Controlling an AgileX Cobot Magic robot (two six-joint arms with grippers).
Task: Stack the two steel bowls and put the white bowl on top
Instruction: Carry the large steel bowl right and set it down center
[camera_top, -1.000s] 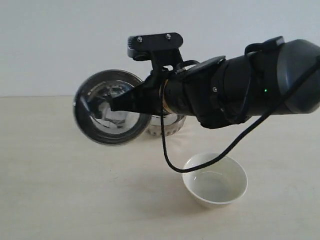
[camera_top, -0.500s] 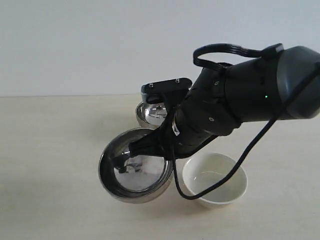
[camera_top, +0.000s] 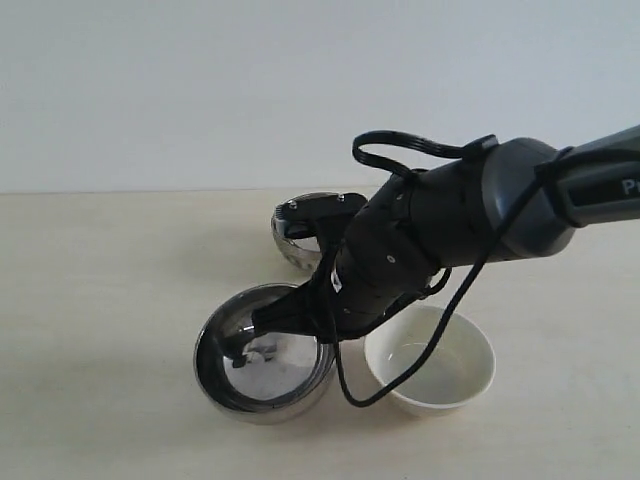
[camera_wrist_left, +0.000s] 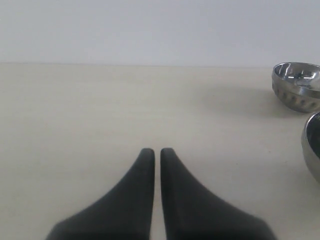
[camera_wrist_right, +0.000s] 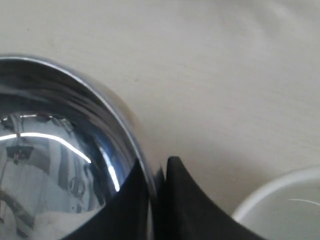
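My right gripper (camera_top: 262, 325) is shut on the right rim of the wider plain steel bowl (camera_top: 270, 385), one finger inside and one outside. The bowl sits mouth up, low at the table, just left of the white bowl (camera_top: 430, 360) and very close to it. In the right wrist view the rim of the wider steel bowl (camera_wrist_right: 60, 150) runs between the tips of my right gripper (camera_wrist_right: 157, 167), and the white bowl (camera_wrist_right: 280, 210) shows at the corner. The smaller dotted steel bowl (camera_top: 298, 235) stands behind, partly hidden by the arm. My left gripper (camera_wrist_left: 154, 151) is shut on nothing.
The left wrist view shows the dotted steel bowl (camera_wrist_left: 297, 90) and an edge of the wider steel bowl (camera_wrist_left: 314, 147) off to one side over the pale wooden table (camera_wrist_left: 100, 110). A black cable (camera_top: 420, 150) loops above the right arm.
The right arm has brought the wider steel bowl down and forward, from held up on its side at the back left to mouth up beside the white bowl. The dotted bowl is uncovered.
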